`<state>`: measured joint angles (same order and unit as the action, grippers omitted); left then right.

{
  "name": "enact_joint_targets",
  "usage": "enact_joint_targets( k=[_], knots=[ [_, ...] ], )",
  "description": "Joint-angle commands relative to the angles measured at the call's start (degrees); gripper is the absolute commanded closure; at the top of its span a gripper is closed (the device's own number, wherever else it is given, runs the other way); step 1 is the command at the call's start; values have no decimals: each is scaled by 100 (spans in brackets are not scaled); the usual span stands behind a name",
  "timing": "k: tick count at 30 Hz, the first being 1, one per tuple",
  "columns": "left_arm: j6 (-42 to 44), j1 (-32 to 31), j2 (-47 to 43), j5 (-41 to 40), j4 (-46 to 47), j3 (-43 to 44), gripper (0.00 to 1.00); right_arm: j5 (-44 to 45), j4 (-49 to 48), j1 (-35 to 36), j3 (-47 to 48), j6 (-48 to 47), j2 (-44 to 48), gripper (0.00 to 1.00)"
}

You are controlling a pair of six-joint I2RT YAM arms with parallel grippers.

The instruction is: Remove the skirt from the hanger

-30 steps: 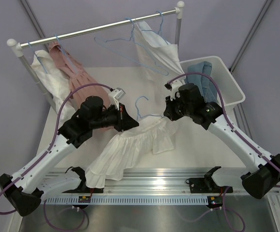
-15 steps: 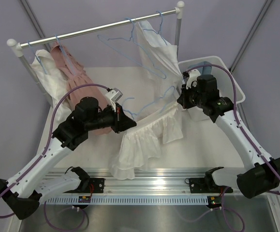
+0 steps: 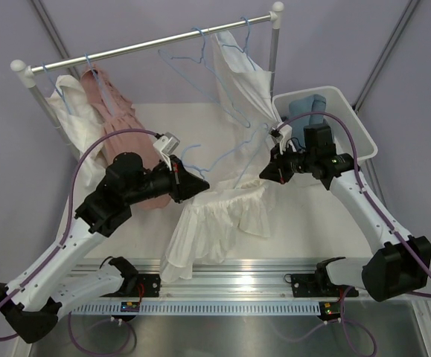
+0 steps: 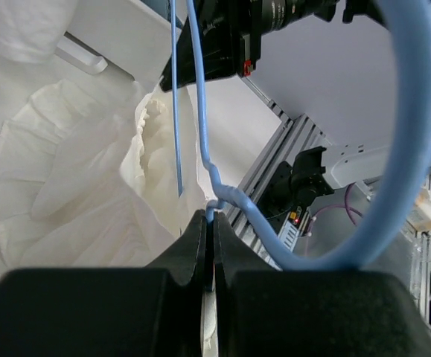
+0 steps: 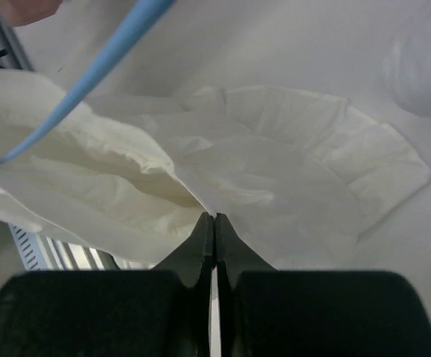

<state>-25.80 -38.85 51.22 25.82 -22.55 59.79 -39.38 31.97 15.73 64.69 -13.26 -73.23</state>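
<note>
The left pincer (image 4: 209,221) is clamped on the hanger (image 4: 414,119), apparently to steady it. The right pincer (image 5: 214,218) pinches the skirt (image 3: 216,216), likely to pull it free. The skirt droops between them onto the surface (image 3: 312,223).
</note>
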Motion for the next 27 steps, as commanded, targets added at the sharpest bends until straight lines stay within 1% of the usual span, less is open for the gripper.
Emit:
enact_joint_targets(
  k=[1,4,6,10,13,14,16,18,19,22,23,25,26,27],
  knots=[
    [-775,-9,-165,-567,1549,-239,100,-1274,126,-43,-114,-722,247,96],
    [-1188,-17,-148,-946,2550,-476,100,-1283,152,-52,-132,-766,379,95],
    [-1322,-17,-86,-1044,3051,-512,100,-1231,126,-43,-149,-775,441,95],
    [-1436,-105,-7,-1395,3563,-495,100,-1222,-6,-43,-281,-757,722,94],
    [-1261,-210,-42,-1790,3783,-364,100,-1493,11,-52,-316,-897,880,94],
    [-1217,-228,-42,-1844,3853,-328,100,-1738,20,-43,-316,-907,898,94],
    [-1121,-307,-7,-2001,4134,-258,100,-1793,116,175,-290,-1003,925,94],
    [-1076,-377,116,-1994,4336,-126,100,-1627,196,334,-255,-1039,925,93],
    [-1024,-386,168,-1933,4338,-56,100,-1565,179,352,-211,-960,925,93],
    [-892,-439,213,-1871,4084,234,100,-898,196,317,-36,-959,890,96],
    [-857,-448,195,-1879,3943,296,100,-662,179,204,-35,-951,881,96],
    [-717,-439,29,-2036,3251,480,100,-476,91,63,-35,-907,881,97],
    [-663,-448,-50,-2124,2700,533,100,-248,73,-34,-35,-907,872,97],
    [-619,-448,-129,-2230,2442,586,100,-159,64,-78,-44,-915,863,97]
  ],
)
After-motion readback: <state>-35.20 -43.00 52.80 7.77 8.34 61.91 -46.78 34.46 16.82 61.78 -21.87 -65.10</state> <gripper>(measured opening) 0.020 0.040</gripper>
